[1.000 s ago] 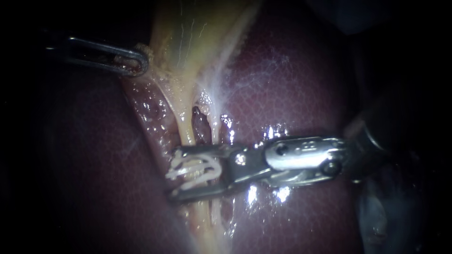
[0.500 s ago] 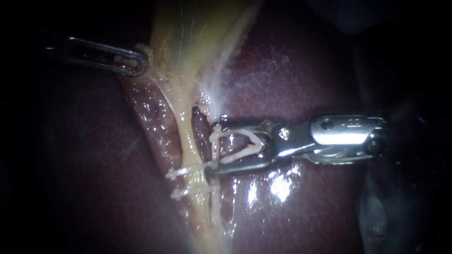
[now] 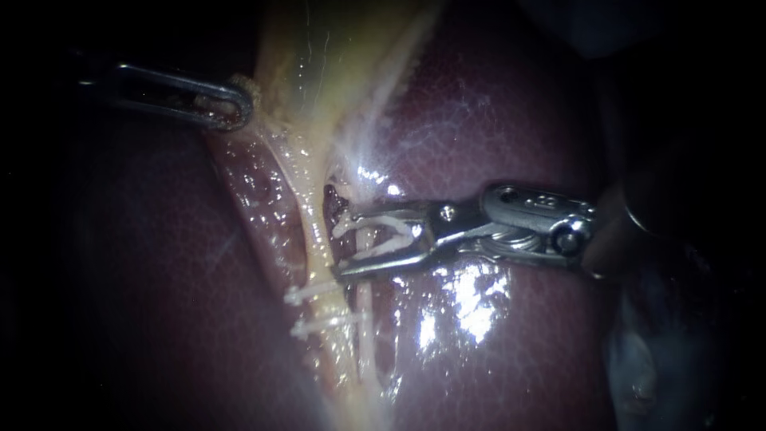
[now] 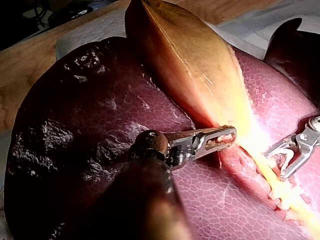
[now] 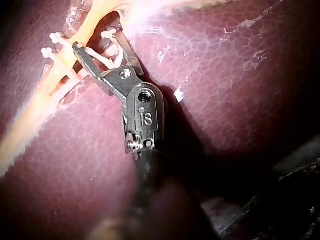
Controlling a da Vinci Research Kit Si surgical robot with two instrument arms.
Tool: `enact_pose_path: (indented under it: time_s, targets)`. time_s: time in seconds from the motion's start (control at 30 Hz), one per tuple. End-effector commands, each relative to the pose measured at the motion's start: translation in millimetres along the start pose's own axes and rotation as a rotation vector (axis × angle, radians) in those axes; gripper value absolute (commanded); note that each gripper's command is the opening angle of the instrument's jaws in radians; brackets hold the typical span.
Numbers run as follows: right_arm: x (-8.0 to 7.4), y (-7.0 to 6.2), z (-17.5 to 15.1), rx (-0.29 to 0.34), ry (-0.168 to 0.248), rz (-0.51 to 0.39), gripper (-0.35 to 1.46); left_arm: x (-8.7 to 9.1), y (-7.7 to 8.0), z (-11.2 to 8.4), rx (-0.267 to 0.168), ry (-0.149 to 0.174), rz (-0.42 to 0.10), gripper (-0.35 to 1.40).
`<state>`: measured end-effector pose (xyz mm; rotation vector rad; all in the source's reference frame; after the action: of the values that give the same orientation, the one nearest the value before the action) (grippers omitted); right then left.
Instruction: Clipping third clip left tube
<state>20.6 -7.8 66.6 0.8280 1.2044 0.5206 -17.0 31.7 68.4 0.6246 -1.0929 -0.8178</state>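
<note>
The right instrument (image 3: 341, 244) has its jaws a little apart with a white clip (image 3: 411, 233) seated between them and touching both. The clip is unclosed, its legs spread toward the left tube (image 3: 317, 239). The jaw tips reach the near edge of the left tube, on the side the shaft comes from. I cannot tell whether either tip has passed beyond it.

Along the left tube, away from the gallbladder (image 3: 335, 64), two set clips (image 3: 313, 292) cross it close together. The loaded clip sits near them, on their gallbladder side. The thinner right tube (image 3: 363, 335) runs just beside the left tube and seems to pass under or between the jaws, though which is unclear.

Farther up the left tube, where it widens into the gallbladder, the left instrument (image 3: 235, 104) has its jaws closed on the gallbladder's edge. This appears to draw the tube straight over the liver (image 3: 511, 144).

I judge this to be the placement step: the third clip is lined up but not yet fired. The next move calls for easing the jaws across until the whole left tube lies between the clip's legs. It should sit clear of the two set clips and leave the right tube out. The far tip should be seen beyond the tube before squeezing.
</note>
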Motion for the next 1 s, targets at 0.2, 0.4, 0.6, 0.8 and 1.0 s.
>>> enact_pose_path:
  time_s: [0.2,0.4,0.6,0.8,1.0]
  targets:
    - [0.7,-0.3,2.1,0.092,0.068,0.068,0.48,0.0,0.0,0.0,0.0,0.0,0.0,-0.35]
    - [2.0,-1.6,3.8,0.161,0.123,0.104,0.48,0.0,0.0,0.0,-0.001,0.0,0.0,-0.35]
    - [4.6,-3.6,3.7,0.182,0.167,0.116,0.47,0.0,0.0,0.0,-0.001,0.0,0.0,-0.35]
    - [7.1,-5.2,3.3,0.203,0.211,0.129,0.46,0.0,0.0,0.1,-0.001,0.0,0.0,-0.35]
    - [7.6,-5.1,3.0,0.207,0.224,0.133,0.41,0.1,0.0,0.1,-0.001,0.0,0.0,-0.35]
